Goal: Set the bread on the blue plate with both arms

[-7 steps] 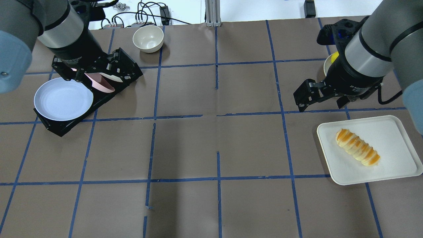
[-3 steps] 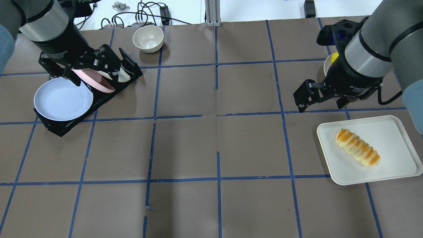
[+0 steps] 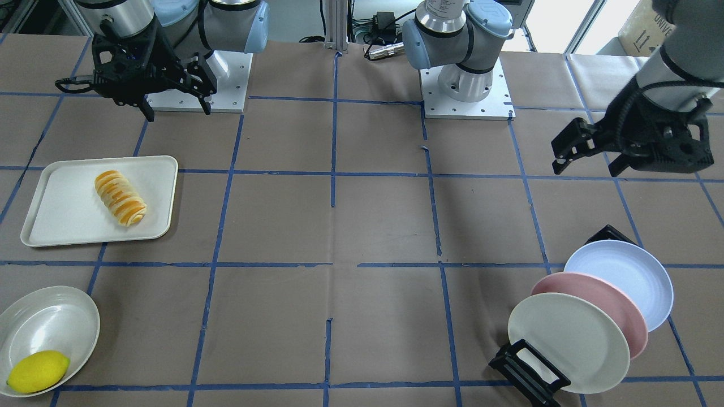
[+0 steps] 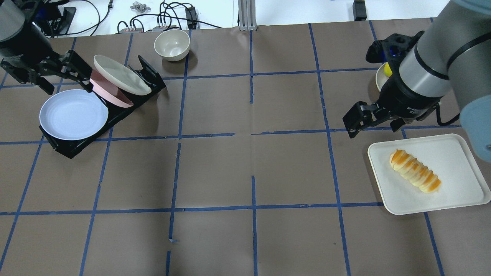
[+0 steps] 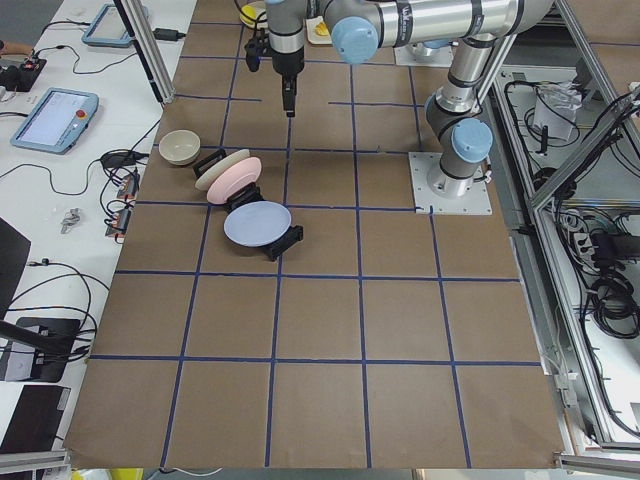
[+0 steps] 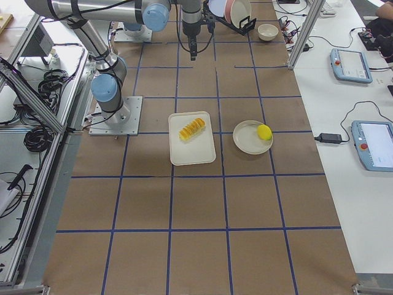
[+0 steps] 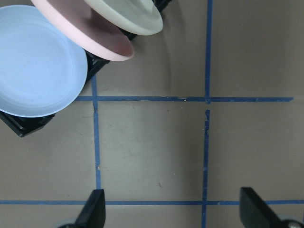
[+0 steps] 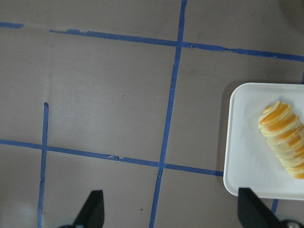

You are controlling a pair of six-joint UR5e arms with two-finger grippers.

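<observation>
Left hand [image 7: 171,212] and right hand [image 8: 171,211] hang spread apart, empty; bread [image 4: 415,170] lies on a tray [image 4: 460,153], blue plate [image 4: 73,115] in its rack [image 4: 66,150].

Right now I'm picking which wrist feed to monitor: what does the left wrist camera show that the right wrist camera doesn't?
Only the left wrist view: the blue plate, pink plate and cream plate set in a black rack. Only the right wrist view: the bread lying on a white tray. Shared: the brown, blue-taped table, and along the bottom an open, empty end effector: the left end effector in one, the right end effector in the other.
</observation>
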